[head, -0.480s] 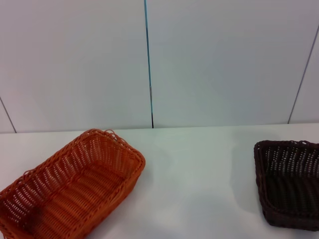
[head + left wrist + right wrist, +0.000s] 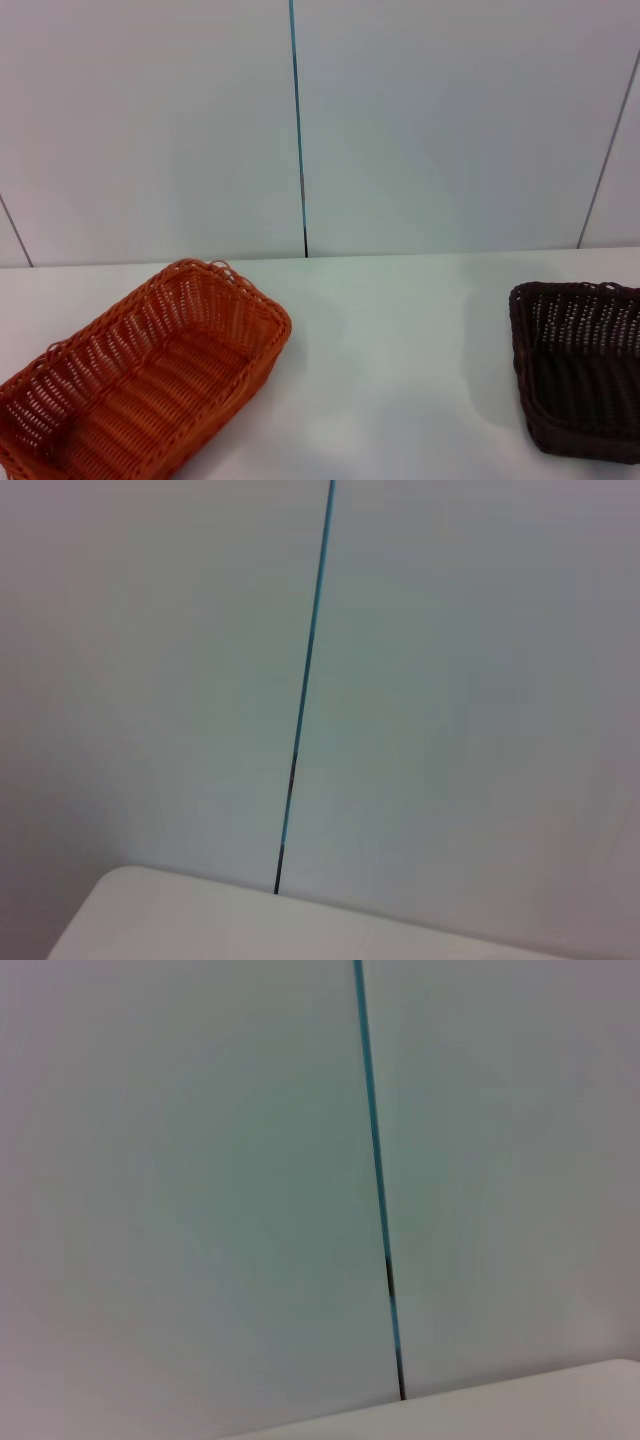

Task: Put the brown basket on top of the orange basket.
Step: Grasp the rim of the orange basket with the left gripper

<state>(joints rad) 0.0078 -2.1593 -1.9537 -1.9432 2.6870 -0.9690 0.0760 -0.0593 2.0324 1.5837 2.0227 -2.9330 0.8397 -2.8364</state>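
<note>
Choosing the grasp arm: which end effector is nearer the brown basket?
Right, likely. Neither end effector is in view, but the brown basket sits on the robot's right side, far across from the left arm's side.

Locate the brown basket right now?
Head view: the brown basket sits on the white table at the robot's right edge, well apart from the orange basket on the left.

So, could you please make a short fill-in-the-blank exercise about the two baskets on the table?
1. The orange basket sits on the robot's ____ side of the table.
2. The brown basket is partly cut off by the head view's ____ edge.
3. The two baskets are ____, with bare table between them.
4. Both baskets hold ____ inside.

Missing words: left; right; apart; nothing
</note>
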